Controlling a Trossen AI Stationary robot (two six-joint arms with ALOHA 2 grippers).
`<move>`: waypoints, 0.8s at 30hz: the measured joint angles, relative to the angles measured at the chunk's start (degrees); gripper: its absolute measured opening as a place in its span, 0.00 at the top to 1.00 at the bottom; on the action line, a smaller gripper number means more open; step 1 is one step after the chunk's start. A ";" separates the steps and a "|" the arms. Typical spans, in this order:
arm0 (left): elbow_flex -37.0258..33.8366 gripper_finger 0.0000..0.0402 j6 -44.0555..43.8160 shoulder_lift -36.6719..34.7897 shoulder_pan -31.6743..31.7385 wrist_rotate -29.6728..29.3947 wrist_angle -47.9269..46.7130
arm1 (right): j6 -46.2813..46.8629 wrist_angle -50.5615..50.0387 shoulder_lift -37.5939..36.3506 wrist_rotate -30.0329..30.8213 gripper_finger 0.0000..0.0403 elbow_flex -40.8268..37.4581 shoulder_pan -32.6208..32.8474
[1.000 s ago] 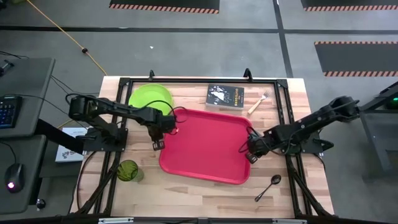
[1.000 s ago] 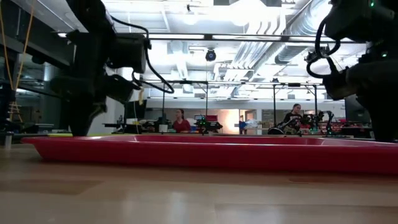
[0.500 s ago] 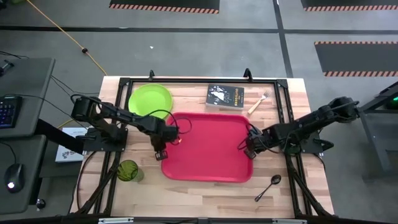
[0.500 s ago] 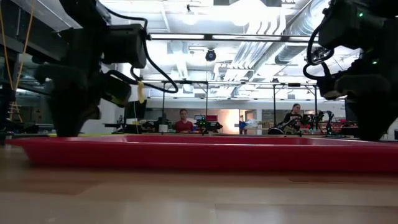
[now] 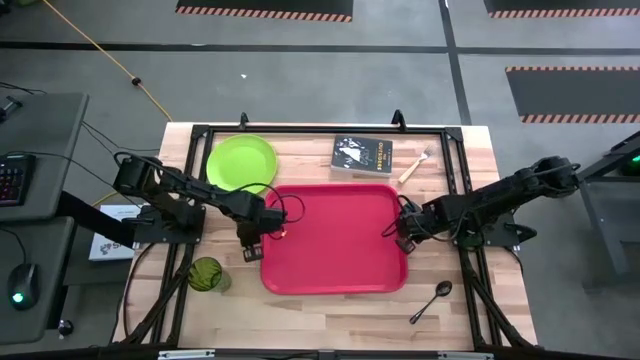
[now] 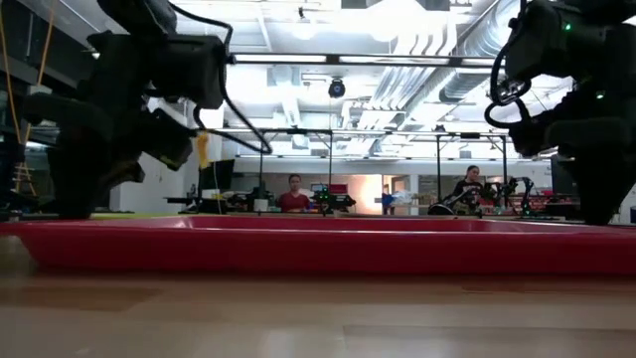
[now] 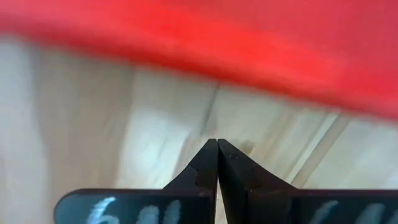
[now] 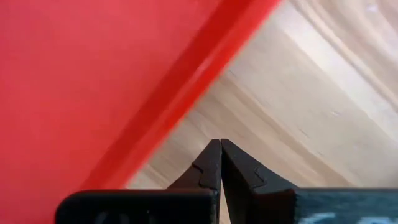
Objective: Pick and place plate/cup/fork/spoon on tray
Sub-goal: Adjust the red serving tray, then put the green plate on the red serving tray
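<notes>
At tray [image 5: 335, 240] edges, L gripper [image 5: 252, 243] & R gripper [image 5: 402, 236], fingers [image 7: 208, 165] pinched.

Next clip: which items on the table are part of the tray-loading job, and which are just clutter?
Job items:
tray
plate
cup
fork
spoon

Clutter:
black book

Nothing is on the tray yet. Left gripper and right gripper sit shut at its two short edges.

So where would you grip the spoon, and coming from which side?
Grip the spoon mid-handle, from straight above, fingers across the thin shaft. It lies flat on the table, beyond the tray's corner, nearest the right gripper.
</notes>
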 joint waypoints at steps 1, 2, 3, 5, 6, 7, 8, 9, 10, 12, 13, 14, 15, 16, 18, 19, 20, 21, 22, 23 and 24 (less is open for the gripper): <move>0.28 1.00 0.91 0.00 0.61 -0.12 -1.70 | -0.32 -1.41 -0.35 -0.08 1.00 0.34 0.00; 0.74 1.00 1.80 -0.04 1.27 -0.13 -3.70 | -0.59 -2.91 -0.91 -0.10 1.00 0.67 0.00; 1.18 1.00 3.04 -0.46 1.89 -0.21 -5.84 | -0.65 -4.21 -1.55 -0.10 1.00 1.07 0.02; 2.54 1.00 5.96 -1.94 3.32 -1.01 -10.08 | -0.56 -6.12 -2.96 0.07 1.00 1.74 0.02; 3.39 1.00 7.14 -2.98 3.96 -2.37 -12.29 | -0.19 -6.94 -3.92 0.39 1.00 1.87 0.02; 4.30 1.00 7.93 -4.34 4.65 -4.60 -14.12 | 0.27 -7.64 -4.83 0.89 1.00 2.04 0.02; 5.36 1.00 8.45 -6.13 5.32 -7.61 -15.71 | 0.91 -7.56 -5.70 1.41 1.00 2.11 0.02; 6.46 1.00 8.64 -8.32 5.88 -10.73 -16.63 | 1.71 -7.53 -6.64 1.95 1.00 2.13 0.02; 7.30 1.00 8.69 -10.62 6.42 -13.28 -16.87 | 2.44 -7.58 -7.64 2.92 1.00 2.18 0.02; 7.63 0.99 8.49 -15.65 7.19 -17.51 -15.66 | 3.96 -7.55 -9.13 4.64 1.00 2.18 0.02; 7.40 0.99 8.38 -18.02 7.47 -18.80 -14.99 | 4.67 -7.59 -9.87 5.55 1.00 2.18 0.02; 6.84 0.97 8.78 -19.98 7.65 -19.61 -14.67 | 4.95 -7.65 -10.49 6.28 1.00 2.18 0.02; 6.03 0.96 9.61 -21.67 8.07 -19.79 -14.72 | 5.45 -7.60 -10.92 6.87 1.00 2.20 0.00; 5.01 0.93 10.44 -22.94 8.48 -20.00 -14.89 | 6.23 -7.72 -11.17 7.52 1.00 2.20 0.01; 2.73 0.87 11.14 -24.79 9.16 -20.17 -14.26 | 7.68 -7.79 -11.46 8.48 1.00 2.20 0.00; 1.31 0.83 11.20 -25.32 9.54 -20.18 -13.24 | 8.14 -7.77 -11.47 8.84 1.00 2.20 0.00; -0.06 0.79 11.63 -25.49 9.95 -20.18 -12.17 | 8.65 -7.74 -11.44 8.99 1.00 2.20 0.01; -1.44 0.74 12.16 -25.46 10.22 -20.12 -10.54 | 8.99 -7.66 -11.33 9.17 1.00 2.20 0.00; -2.77 0.69 12.79 -25.26 10.44 -20.10 -8.65 | 9.11 -7.62 -11.27 9.26 1.00 2.20 0.00; -3.90 0.64 13.43 -24.78 10.47 -20.16 -7.22 | 9.14 -7.57 -11.29 9.33 1.00 2.20 0.01; -4.31 0.58 13.59 -23.88 10.55 -20.15 -7.06 | 9.16 -7.43 -11.30 9.39 1.00 2.20 0.00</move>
